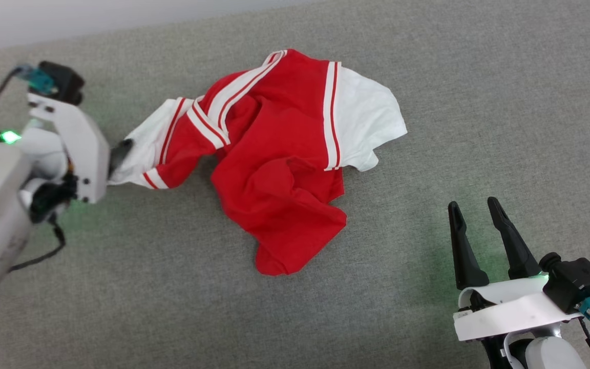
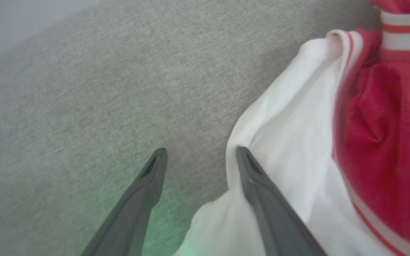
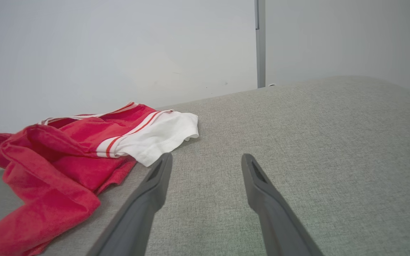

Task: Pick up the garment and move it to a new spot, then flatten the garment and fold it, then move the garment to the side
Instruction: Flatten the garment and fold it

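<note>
Crumpled garment (image 1: 279, 169) lies mid-frame on grey surface (image 1: 479, 102). Left gripper (image 2: 201, 153) at its white sleeve and right gripper (image 1: 474, 205) lower right both gape, empty.

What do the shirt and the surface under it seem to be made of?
The shirt: likely soft knit cotton or polyester, matte; it crumples in loose folds. The surface: grey woven fabric, it seems, matte, with a fine heathered weave.
</note>
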Motion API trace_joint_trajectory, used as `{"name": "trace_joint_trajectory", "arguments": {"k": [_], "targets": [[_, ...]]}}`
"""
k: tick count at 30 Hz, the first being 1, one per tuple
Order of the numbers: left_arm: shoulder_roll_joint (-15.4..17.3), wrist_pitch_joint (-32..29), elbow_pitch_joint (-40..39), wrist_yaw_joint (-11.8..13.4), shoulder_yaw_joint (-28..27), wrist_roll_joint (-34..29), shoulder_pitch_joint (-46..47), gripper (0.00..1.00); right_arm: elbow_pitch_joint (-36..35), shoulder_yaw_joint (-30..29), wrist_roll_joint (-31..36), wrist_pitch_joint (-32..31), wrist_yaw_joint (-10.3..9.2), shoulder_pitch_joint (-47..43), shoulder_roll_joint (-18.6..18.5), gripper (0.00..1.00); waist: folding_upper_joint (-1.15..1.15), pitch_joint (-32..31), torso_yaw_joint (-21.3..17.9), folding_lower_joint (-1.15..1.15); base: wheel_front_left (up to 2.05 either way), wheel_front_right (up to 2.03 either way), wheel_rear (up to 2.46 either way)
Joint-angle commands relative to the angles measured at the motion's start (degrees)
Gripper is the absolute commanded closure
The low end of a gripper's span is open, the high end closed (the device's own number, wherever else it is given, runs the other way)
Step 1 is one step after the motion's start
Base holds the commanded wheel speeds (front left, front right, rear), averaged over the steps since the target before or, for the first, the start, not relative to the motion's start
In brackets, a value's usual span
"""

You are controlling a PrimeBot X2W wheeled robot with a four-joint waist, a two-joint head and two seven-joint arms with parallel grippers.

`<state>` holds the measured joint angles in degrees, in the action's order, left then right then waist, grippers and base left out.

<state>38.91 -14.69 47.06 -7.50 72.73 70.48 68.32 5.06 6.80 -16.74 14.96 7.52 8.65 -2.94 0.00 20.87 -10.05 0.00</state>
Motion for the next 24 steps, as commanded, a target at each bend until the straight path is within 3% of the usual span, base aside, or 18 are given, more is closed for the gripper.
{"name": "trace_joint_trajectory", "arguments": {"k": [1,24], "targets": [[0.7,-0.7,0.2,0.1,0.2,0.2,0.3,0.00,0.1,0.1,-0.3,0.3,-0.06,-0.5,0.1,0.00,0.00,-0.2,0.1,0.00,0.00,0.00,0.00],[2.1,-10.3,-7.2,0.1,0.9,0.9,-3.9,0.00,0.4,0.6,0.0,0.3,-0.06,-0.6,0.1,0.00,0.00,-1.2,0.7,0.00,0.00,0.00,0.00]]}}
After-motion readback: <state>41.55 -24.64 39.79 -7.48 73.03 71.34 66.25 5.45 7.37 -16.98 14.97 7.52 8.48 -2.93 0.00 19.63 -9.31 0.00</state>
